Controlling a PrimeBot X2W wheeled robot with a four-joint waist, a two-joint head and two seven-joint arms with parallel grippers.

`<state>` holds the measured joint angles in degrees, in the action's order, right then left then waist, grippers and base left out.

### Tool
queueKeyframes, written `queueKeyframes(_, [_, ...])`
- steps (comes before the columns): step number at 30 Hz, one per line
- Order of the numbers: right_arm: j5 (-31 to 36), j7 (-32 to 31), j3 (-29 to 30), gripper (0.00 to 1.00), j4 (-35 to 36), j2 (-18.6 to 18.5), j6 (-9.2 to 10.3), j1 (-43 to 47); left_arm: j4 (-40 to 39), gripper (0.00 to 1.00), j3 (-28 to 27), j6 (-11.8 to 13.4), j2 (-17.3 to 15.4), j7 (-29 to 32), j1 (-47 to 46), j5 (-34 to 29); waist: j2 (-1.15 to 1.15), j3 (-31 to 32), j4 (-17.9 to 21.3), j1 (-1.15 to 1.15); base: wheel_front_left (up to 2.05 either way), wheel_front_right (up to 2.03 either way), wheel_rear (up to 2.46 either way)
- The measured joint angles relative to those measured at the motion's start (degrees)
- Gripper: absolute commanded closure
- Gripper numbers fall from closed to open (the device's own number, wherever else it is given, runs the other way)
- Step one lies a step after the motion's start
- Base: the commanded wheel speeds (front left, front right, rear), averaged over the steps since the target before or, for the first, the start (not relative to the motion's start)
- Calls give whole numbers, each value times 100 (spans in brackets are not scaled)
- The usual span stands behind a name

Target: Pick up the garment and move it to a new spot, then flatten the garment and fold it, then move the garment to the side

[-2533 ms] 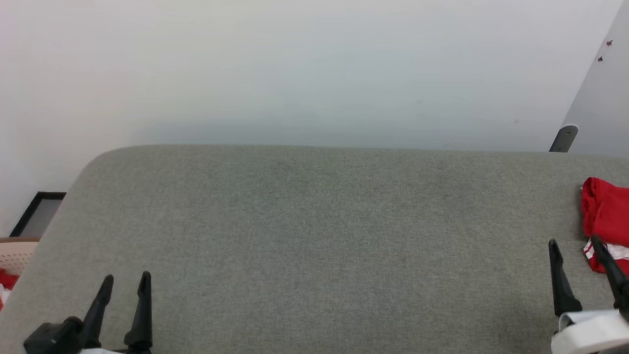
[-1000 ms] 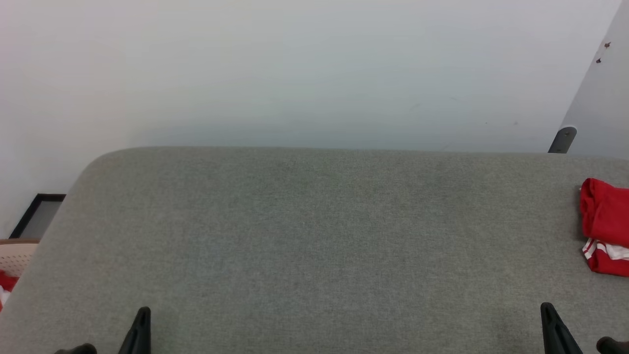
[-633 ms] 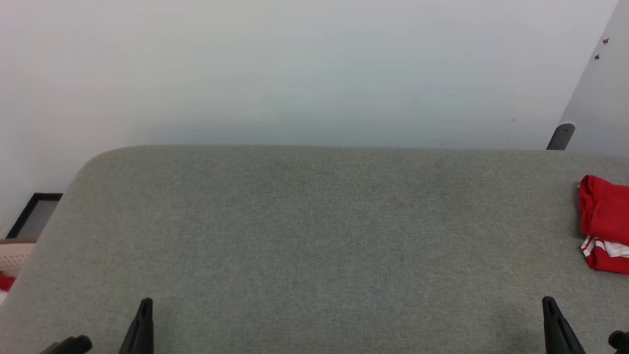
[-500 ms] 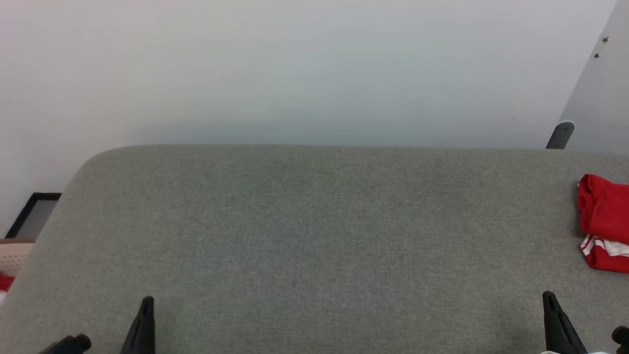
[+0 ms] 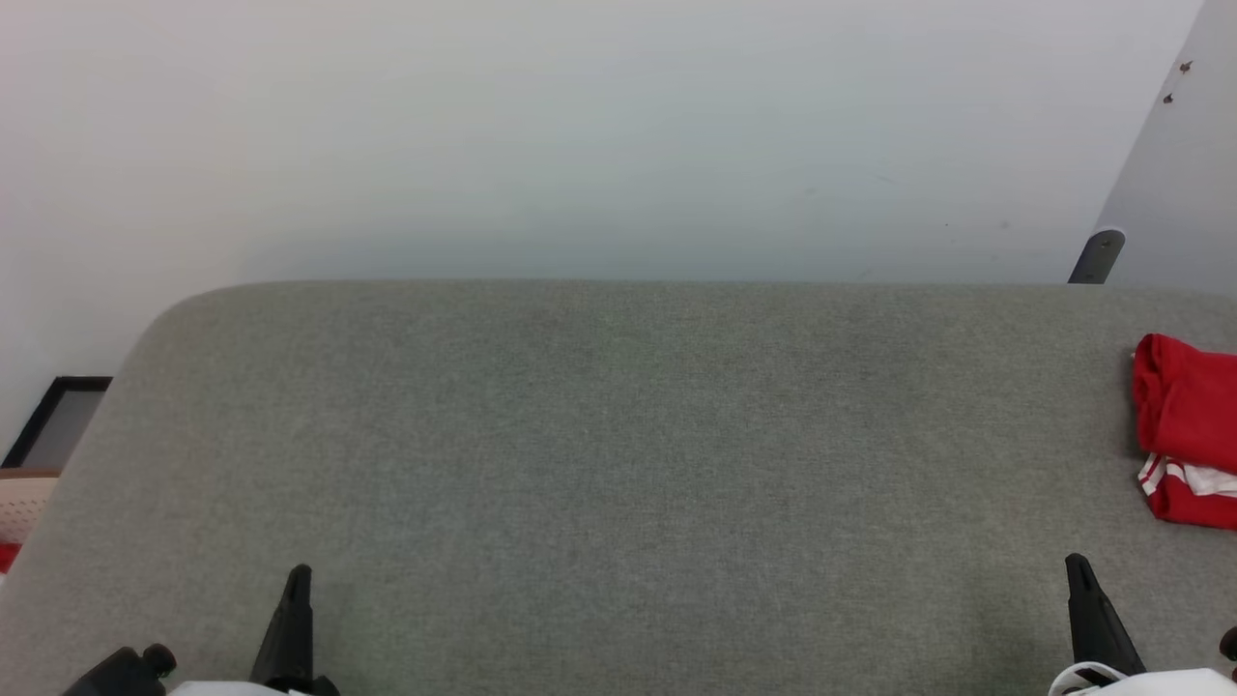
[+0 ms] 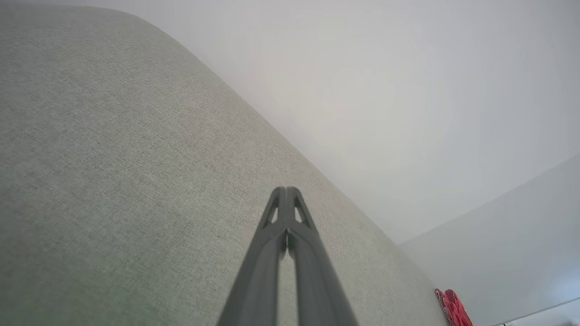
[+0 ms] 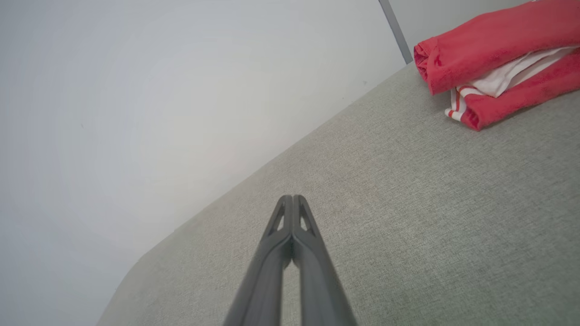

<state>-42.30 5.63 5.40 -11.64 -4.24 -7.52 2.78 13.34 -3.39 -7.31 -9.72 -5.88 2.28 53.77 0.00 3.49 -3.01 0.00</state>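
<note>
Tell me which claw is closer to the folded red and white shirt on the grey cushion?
Right. The right gripper sits close to the folded red-and-white garment; the left gripper is far across the grey fabric surface.

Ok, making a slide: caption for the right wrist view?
Right gripper, shut and empty, over the grey surface; folded red-and-white garment lies apart at upper right.

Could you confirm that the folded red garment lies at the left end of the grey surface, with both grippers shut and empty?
Not quite: the head view shows the garment at the right end of the grey surface. The left gripper and right gripper are shut and empty.
</note>
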Motion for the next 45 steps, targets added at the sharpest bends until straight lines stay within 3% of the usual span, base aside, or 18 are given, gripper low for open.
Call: queueKeyframes(45, [-2966, -725, 69, 100, -143, 83, 1, -491, 42, 100, -189, 0, 408, 740, -494, 2283, 0, -184, 151, 0, 0, 0, 0])
